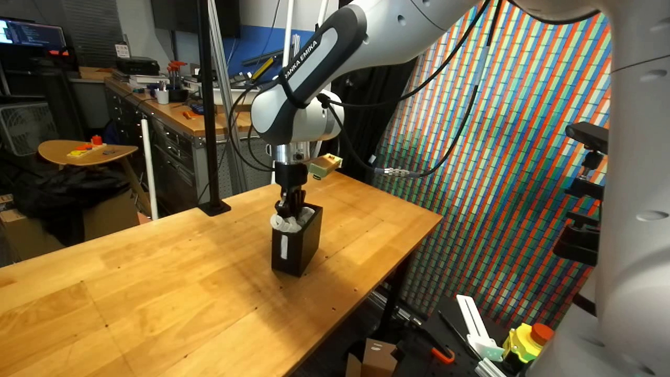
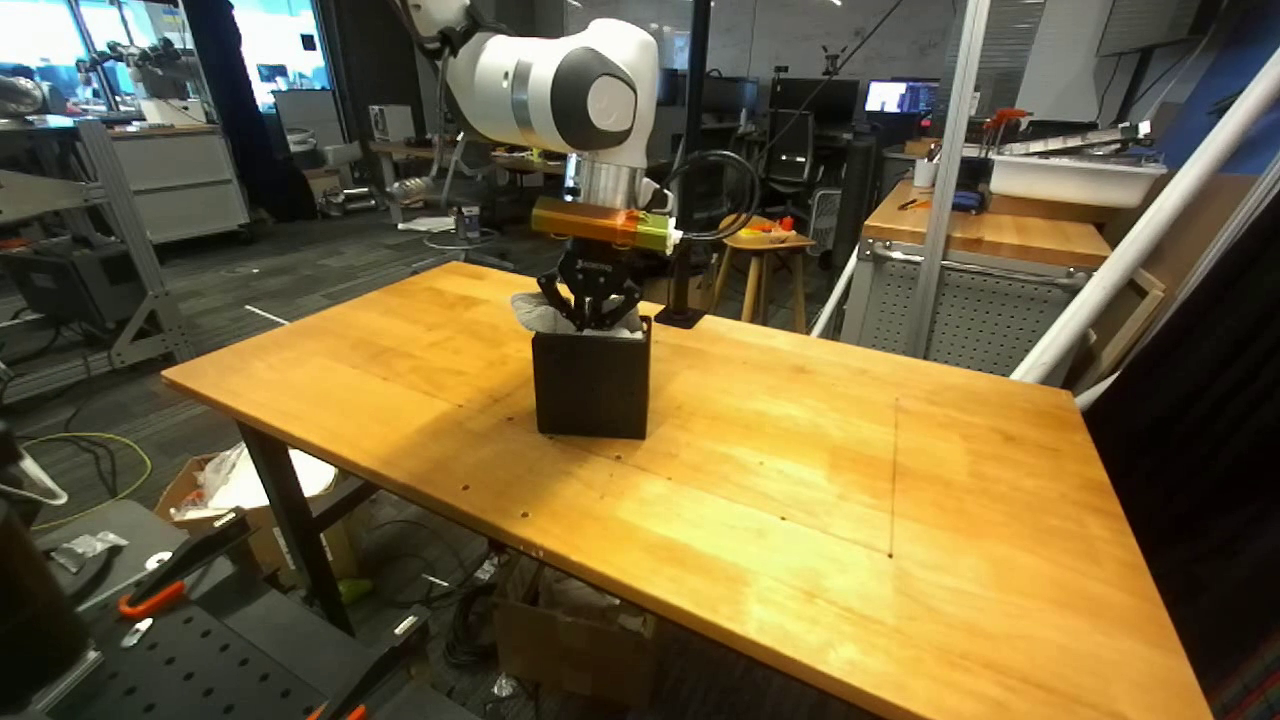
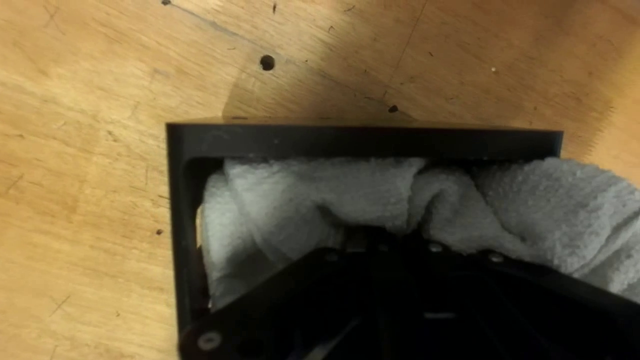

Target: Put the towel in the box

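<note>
Left of the gripper (image 2: 588, 322), in an exterior view: towel (image 2: 537, 313), one fold bulging past the box (image 2: 592, 387); may be dragged out if the gripper rises before letting go. Centre: gripper, apparently clenched on the towel, folds gathered beneath it; box upright directly below. Right: more towel, inside the box's mouth.

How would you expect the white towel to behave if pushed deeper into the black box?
The white towel would probably crumple, given its rumpled folds. Its fuzzy surface may drag against the black box, and the part bulging outside might not follow.
</note>
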You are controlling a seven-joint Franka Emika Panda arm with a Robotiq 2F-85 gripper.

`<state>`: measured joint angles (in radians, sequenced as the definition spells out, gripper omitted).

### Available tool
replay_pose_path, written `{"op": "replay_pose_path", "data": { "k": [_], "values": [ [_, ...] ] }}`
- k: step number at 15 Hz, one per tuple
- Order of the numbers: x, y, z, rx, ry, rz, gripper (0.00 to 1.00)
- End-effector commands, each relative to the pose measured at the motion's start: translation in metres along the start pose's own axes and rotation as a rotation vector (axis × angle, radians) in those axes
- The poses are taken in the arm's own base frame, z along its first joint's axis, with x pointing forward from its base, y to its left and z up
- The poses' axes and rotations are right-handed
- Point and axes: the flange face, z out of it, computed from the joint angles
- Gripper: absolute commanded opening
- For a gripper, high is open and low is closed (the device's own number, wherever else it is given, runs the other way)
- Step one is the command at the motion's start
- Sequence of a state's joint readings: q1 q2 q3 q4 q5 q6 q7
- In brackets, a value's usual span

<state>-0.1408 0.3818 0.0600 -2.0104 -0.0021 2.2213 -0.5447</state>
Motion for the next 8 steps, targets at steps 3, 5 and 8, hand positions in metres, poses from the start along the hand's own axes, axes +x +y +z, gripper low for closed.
{"op": "replay_pose_path", "data": {
  "k": [3, 5, 8],
  "values": [
    [-0.011, -0.022, 0.012, 0.043, 0.004, 0.005, 0.03],
    [-0.017, -0.024, 0.005, 0.039, 0.016, 0.013, 0.03],
    [-0.028, -0.027, -0.015, 0.006, 0.039, 0.032, 0.04]
  ]
}}
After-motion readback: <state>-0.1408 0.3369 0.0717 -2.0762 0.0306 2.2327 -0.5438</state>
